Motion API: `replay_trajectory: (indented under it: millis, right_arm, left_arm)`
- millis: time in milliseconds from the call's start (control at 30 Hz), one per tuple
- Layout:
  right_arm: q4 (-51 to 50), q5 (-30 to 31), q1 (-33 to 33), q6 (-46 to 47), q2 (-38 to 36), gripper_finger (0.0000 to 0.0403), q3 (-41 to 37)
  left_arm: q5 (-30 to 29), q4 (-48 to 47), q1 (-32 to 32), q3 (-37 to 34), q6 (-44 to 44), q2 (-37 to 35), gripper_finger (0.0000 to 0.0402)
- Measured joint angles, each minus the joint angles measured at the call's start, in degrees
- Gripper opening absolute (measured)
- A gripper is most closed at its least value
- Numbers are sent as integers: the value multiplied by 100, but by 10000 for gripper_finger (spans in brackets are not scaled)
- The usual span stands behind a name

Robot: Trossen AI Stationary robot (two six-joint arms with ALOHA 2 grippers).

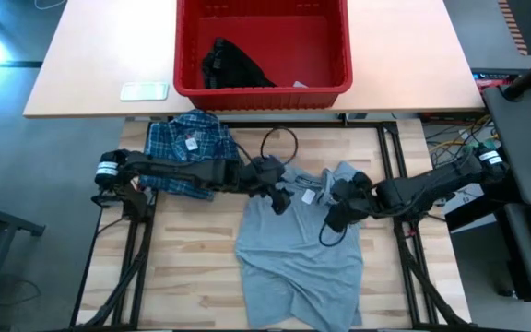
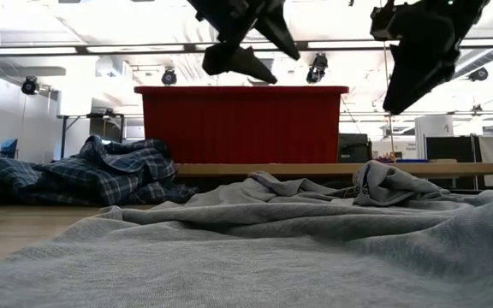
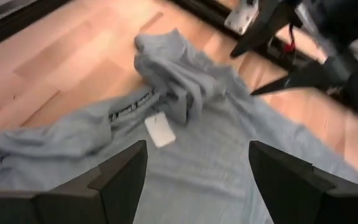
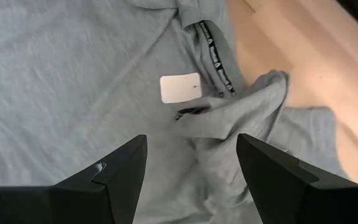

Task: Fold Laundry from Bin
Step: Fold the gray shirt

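Rumpled soft grey T-shirt (image 1: 298,254) beneath both arms' parted, empty dark wedge-shaped fingers (image 3: 120,177).

The light grey T-shirt (image 1: 298,254) lies spread on the wooden table, its hem toward the near edge and hanging over it, its collar end bunched into rumpled folds (image 3: 179,81); a white tag (image 4: 180,88) and a dark printed neck tape (image 4: 215,56) show at the collar; the blue-and-white plaid shirt (image 1: 187,148) sits crumpled in a heap just beside the grey one, at its left; the red bin (image 1: 335,85) stands behind them on the farther table, upright; a small black garment (image 1: 229,66) lies crumpled inside at its left.
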Motion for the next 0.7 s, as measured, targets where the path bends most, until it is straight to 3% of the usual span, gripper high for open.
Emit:
replay_trajectory:
  millis: [200, 700]
  right_arm:
    - [-7, -24, -286, -723, -42, 242, 0]
    - [-89, -8, -594, -576, -408, 242, -44]
  left_arm:
    - [316, 346, 403, 32, 6, -11, 264]
    - [461, -335, 857, 31, 290, -81, 264]
